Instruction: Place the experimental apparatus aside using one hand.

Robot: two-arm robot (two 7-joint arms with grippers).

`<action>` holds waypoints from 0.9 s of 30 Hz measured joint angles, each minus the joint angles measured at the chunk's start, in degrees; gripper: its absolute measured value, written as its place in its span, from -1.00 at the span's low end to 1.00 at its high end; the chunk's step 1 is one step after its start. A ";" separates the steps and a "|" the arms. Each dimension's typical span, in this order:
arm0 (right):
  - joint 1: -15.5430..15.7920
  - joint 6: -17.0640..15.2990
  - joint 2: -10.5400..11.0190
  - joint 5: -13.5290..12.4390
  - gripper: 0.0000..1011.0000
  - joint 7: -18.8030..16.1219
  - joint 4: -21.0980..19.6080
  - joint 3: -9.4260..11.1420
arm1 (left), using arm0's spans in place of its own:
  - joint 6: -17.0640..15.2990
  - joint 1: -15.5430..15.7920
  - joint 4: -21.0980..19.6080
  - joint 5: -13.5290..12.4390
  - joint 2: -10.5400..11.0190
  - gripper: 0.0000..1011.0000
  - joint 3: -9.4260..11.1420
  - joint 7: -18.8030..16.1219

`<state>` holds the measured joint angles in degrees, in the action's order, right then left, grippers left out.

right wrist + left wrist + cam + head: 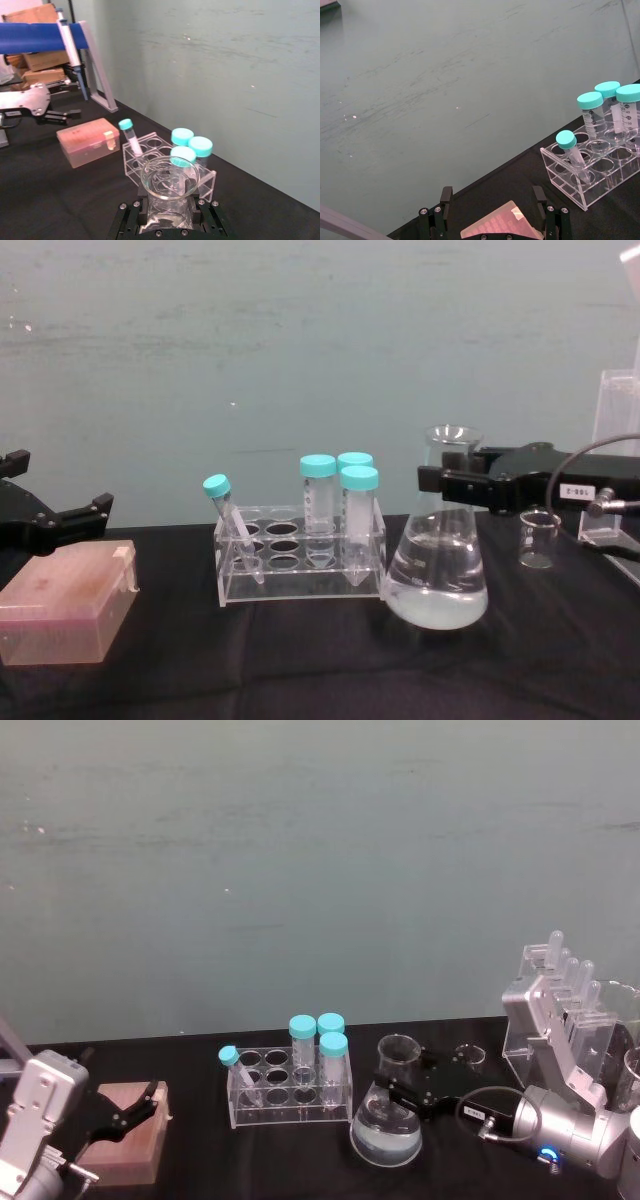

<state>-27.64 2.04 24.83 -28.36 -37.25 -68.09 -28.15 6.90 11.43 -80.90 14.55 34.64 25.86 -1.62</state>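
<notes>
Straddling the neck of the conical flask [437, 565], the right gripper [447, 483] has a finger on each side — whether it actually pinches the glass I cannot tell. The flask stands upright directly beneath it, its long axis vertical, beside the tube rack [300, 565]. The left gripper [60, 520] hangs spread, far off.

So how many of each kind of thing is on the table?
Tubes with teal caps: 4
Clear tube rack: 1
Conical flask, its neck in the right pincer: 1
Small beaker: 1
Pink box, by the left pincer: 1
Pipette stand: 1
Total: 9
</notes>
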 joint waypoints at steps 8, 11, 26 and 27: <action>1.77 -0.92 0.45 0.28 -0.10 3.57 -1.40 1.84 | 0.00 0.00 0.00 0.00 0.00 0.98 0.00 0.00; 2.49 -1.30 0.55 0.67 -0.10 5.03 -2.08 2.61 | 0.00 0.00 0.00 0.00 0.00 0.98 0.00 0.00; 5.16 -3.55 0.78 2.74 -0.10 10.04 -4.51 5.44 | 0.00 0.00 0.00 0.00 0.00 0.98 0.00 0.00; 5.24 -3.69 0.78 2.88 -0.09 10.28 -4.56 5.60 | 0.01 0.00 0.00 0.00 0.00 0.98 0.00 0.00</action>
<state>-22.41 -1.64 25.61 -25.48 -26.96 -72.65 -22.55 6.91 11.43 -80.90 14.55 34.65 25.86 -1.62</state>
